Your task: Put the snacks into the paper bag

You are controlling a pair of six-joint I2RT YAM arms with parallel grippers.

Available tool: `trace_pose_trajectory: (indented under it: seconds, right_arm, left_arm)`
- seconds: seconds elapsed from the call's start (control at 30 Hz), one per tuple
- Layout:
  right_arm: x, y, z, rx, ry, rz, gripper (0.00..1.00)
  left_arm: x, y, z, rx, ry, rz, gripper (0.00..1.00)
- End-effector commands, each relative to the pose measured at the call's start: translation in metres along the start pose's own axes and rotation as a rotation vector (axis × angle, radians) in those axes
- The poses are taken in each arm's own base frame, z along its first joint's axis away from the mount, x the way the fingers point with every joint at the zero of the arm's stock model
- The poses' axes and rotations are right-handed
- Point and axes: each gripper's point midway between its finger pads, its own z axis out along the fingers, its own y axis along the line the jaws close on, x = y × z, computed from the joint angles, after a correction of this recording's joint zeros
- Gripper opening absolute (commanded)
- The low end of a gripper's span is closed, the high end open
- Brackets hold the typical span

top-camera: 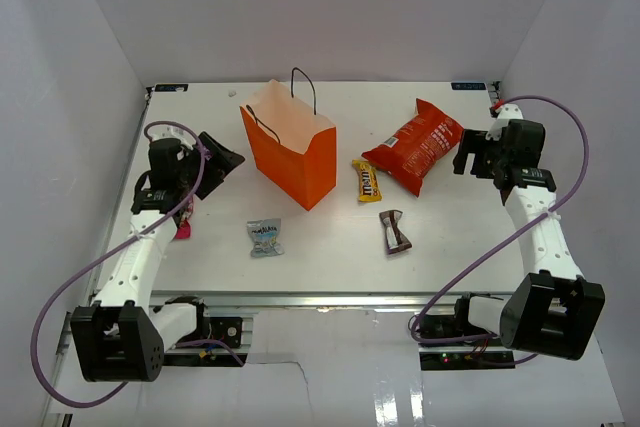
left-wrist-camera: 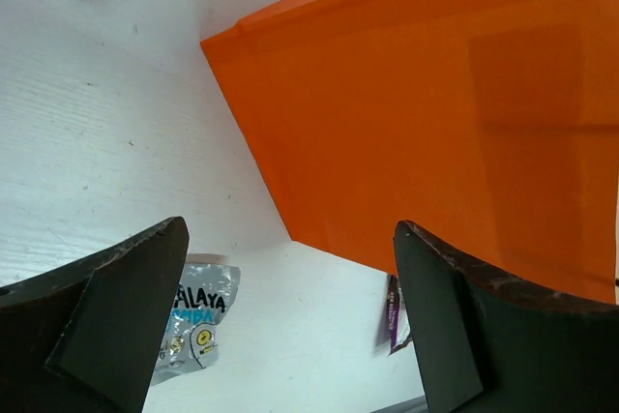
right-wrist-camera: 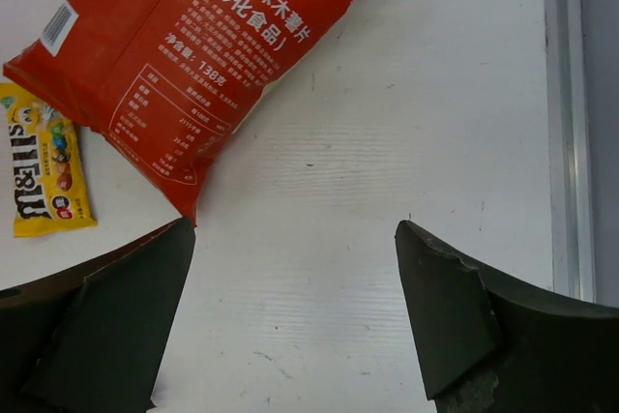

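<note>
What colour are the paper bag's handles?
Black; the cord handles show best in the top external view.

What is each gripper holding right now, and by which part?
Nothing is held. The left gripper and the right gripper are both open and empty.

upright orange paper bag [top-camera: 298,159], snacks [top-camera: 412,152] scattered around

White-shelled left arm [top-camera: 138,252] and right arm [top-camera: 545,237], black joint housings [top-camera: 115,339], dark wedge-shaped fingers [left-wrist-camera: 116,316], looping purple cables [top-camera: 548,99].
</note>
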Motion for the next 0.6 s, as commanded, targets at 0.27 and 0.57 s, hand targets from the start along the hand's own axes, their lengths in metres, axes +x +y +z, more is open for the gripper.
trace_pose_trajectory:
  seconds: [0.27, 0.57]
  right_arm:
    - [-0.031, 0.069, -0.028, -0.456, -0.117, -0.378, 0.90]
    - [-0.006, 0.097, -0.035, -0.708, -0.009, -0.455, 0.90]
  left_arm:
    - [-0.018, 0.008, 0.029, -0.169, 0.027, -0.246, 0.98]
    - [-0.033, 0.051, 0.075, -0.357, 0.038, -0.416, 0.98]
